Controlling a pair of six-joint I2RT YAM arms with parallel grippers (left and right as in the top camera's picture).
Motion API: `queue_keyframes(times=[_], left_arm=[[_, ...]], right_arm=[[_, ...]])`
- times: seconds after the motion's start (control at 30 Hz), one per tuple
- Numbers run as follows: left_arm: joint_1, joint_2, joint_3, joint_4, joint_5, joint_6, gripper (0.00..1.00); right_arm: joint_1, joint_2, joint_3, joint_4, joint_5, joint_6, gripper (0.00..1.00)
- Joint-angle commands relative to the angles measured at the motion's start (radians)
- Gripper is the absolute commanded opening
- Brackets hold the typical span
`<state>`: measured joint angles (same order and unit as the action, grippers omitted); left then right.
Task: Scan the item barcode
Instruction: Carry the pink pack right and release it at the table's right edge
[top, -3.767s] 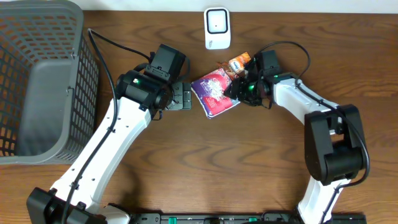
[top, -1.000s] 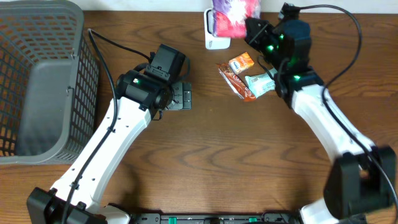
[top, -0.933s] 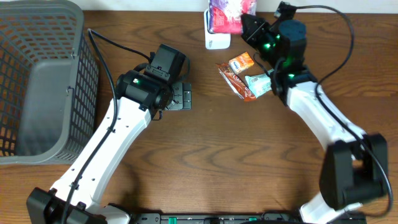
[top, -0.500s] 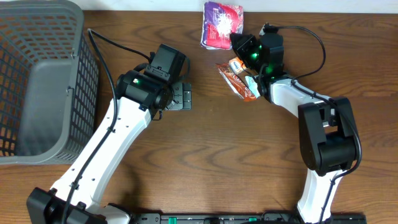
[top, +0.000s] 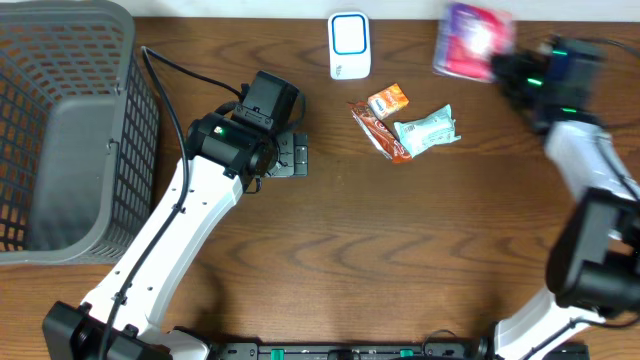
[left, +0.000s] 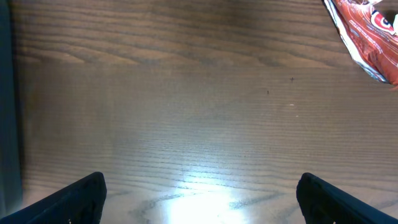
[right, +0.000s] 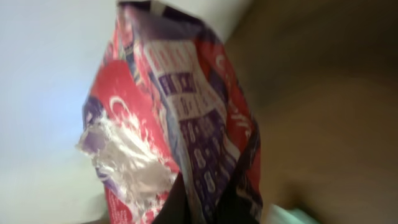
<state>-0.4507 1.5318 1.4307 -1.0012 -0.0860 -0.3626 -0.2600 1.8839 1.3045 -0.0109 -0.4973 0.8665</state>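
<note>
Lying near scanner: red wrapper, teal packet.

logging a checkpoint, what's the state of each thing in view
bag: held aloft
right end effector: shut on bag
left end effector: open, empty
scanner: on table, uncovered
basket: looks empty
orange packet: on table
red wrapper: on table
teal packet: on table

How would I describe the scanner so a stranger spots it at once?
Go to the far edge of the wooden table, right of the grey basket. The scanner sits beyond three snack packets: a rounded white box with a blue-rimmed window, the only plain, unprinted thing there.
</note>
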Motion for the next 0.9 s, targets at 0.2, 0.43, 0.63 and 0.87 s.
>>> queue_keyframes(times=[0.2, 0.43, 0.63, 0.87], left_arm=[[0.000, 0.000, -0.002, -0.005, -0.019, -0.005, 0.98], [0.000, 0.000, -0.002, -0.004, -0.019, -0.005, 0.98], [0.000, 0.000, -0.002, -0.005, -0.020, -0.005, 0.98], [0.000, 0.000, -0.002, -0.005, -0.019, -0.005, 0.98]], right_arm=[[-0.363, -0.051, 0.012, -0.299, 0.075, -0.292, 0.62], [-0.481, -0.051, 0.012, -0.414, -0.036, -0.457, 0.97], [-0.429, -0.051, 0.012, -0.463, -0.308, -0.483, 0.98], [-0.286, -0.051, 0.008, -0.563, -0.172, -0.482, 0.62]])
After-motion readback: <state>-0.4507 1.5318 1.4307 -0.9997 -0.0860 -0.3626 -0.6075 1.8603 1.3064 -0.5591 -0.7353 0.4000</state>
